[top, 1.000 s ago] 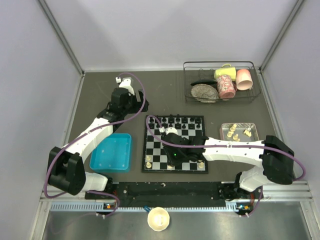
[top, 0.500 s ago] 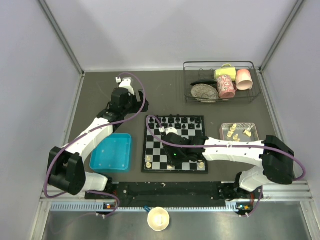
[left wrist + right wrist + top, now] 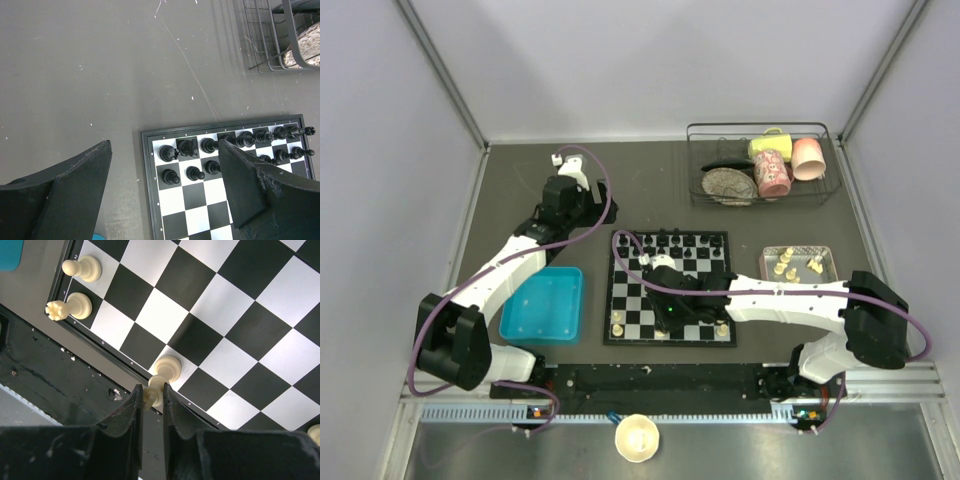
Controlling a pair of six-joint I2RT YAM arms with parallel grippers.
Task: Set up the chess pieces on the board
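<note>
Two fingers pinch one cream piece (image 3: pixel 156 389) at the near edge of the board (image 3: pixel 235 305)

The fingers (image 3: pixel 131 405) of the right gripper (image 3: pixel 151 390) are pressed almost together, and the head of the piece is caught between them. Its round foot shows over a white square in the row next to the dark border of the board. Whether it rests there or is lifted I cannot tell. Two more cream chess pieces (image 3: pixel 80 268), a pawn and a rook, stand in the corner squares to the left in this view, and another one shows at the right edge. Seen from above, the black pieces (image 3: pixel 675 242) fill the two far rows. Right of the board, a pinkish-grey tray (image 3: pixel 830 268) holds several cream pieces. The left gripper (image 3: pixel 162 144) hangs over the dark table (image 3: pixel 100 75) beside the far left corner of the board, its fingers spread wide and holding nothing. A blue tray (image 3: pixel 548 300) lies left of the board, and a wire basket (image 3: pixel 760 126) with cups stands in the far right corner.
</note>
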